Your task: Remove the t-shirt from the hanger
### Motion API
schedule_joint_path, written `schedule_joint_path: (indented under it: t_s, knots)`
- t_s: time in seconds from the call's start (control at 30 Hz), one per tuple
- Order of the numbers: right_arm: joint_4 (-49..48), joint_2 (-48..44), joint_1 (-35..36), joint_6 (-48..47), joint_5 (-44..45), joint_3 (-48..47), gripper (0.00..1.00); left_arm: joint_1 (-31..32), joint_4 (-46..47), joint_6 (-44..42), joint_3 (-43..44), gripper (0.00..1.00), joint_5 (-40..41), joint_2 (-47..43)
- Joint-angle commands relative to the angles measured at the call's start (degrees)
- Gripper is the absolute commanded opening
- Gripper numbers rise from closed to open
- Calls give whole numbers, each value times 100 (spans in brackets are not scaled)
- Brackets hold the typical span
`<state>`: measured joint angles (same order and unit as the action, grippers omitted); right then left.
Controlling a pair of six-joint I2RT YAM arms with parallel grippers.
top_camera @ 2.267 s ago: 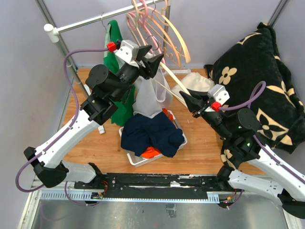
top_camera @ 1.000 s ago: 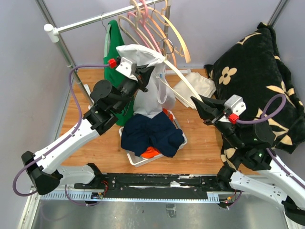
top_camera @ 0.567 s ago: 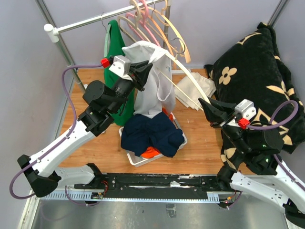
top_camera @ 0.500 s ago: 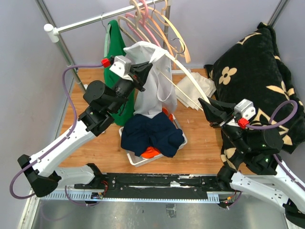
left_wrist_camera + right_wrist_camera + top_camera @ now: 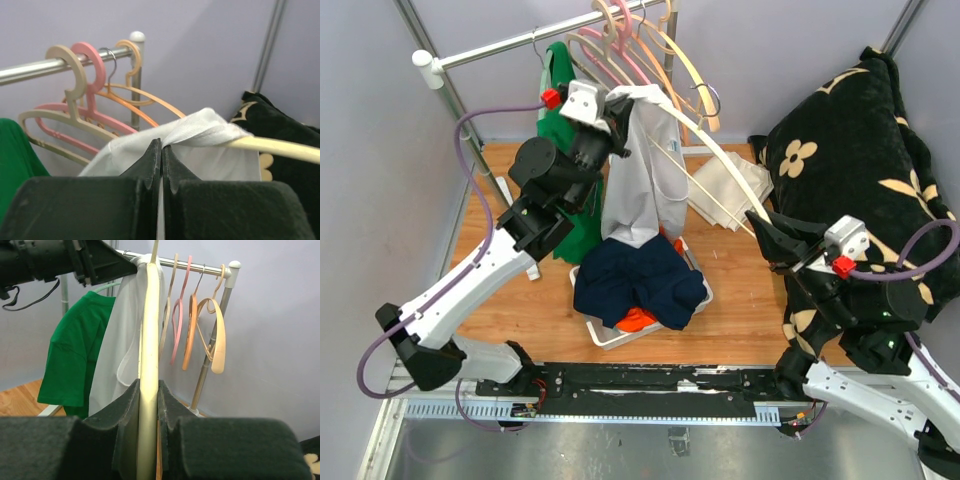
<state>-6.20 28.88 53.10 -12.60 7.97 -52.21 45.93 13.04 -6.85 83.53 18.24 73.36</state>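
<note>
Top external view: white t-shirt (image 5: 638, 180) hung in a long, limp drape above the basket (image 5: 603, 337) of clothes on the tabletop, with its top bunched high near the rail (image 5: 500, 45).

Right wrist view: my right fingers (image 5: 148, 395) were clamped on one arm of the pale hanger (image 5: 149, 315). The arm ran straight out from them, and the shirt sat over its far end, well away from those fingertips.

Left wrist view: my left fingers (image 5: 161, 150) were closed tight, tips together. A fold of the white cloth started right at the tips and lay over the hanger arm just beyond. I took it as a thin pinch of fabric; how deep the cloth sat between the tips, I could not see.

Handling, my judgement:
- The shirt looked light, thin and soft, with no stiffness. It would follow a pull, stretch, and catch on the hanger's end.
- A thin pinch could slip, so a thicker gather at the shoulder or collar hem looked the better hold.
- The hanger looked rigid and smooth, so cloth should slide along it once past the end.
</note>
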Motion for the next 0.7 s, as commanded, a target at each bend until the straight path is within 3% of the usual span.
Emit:
schedule_joint_path:
  t_s: [0.0, 0.27, 0.67]
  knots:
    - [-134, -379, -35, -16, -46, -12, 1, -133, -113, -440, 1052, 0, 775, 510]
    - [379, -1115, -30, -3, -45, -9, 1, -384, -657, -996, 2484, 0, 1399, 1505]
    - [441, -1723, -36, -167, 353, -90, 1, -427, -996, -854, 2168, 1, 1317, 1360]
